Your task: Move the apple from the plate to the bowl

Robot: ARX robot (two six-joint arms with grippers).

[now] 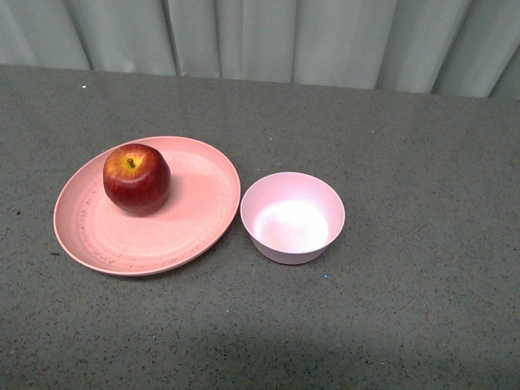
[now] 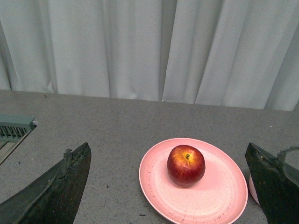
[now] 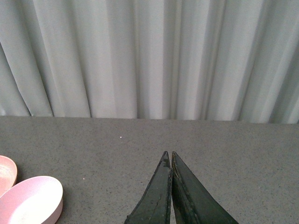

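There is one plate (image 1: 89, 236), one apple (image 1: 136, 179) and one bowl (image 1: 292, 223), all on a grey speckled table (image 1: 422, 309). In the front view the plate fills the left middle of the frame. The apple stands stem-up on the plate's upper-left part, well inside the rim. The bowl sits just right of the plate, rim close against rim; whether they touch is hard to tell. Bare table lies open to the right of the bowl and along the lower edge of the frame. A pale curtain (image 1: 268, 36) closes off the top.

In the left wrist view the left gripper (image 2: 168, 145) is spread wide, holding nothing. Its two dark fingers (image 2: 60, 186) are cut off by the frame, and the apple and plate lie between them, well apart from both. One finger hides all but a sliver of the bowl. A pale green ribbed thing (image 2: 14, 127) is cut off at the frame's edge and is too partial to identify.

In the right wrist view the right gripper (image 3: 168, 156) is pressed closed on nothing, over bare table. Only part of the bowl and a sliver of the plate show there.
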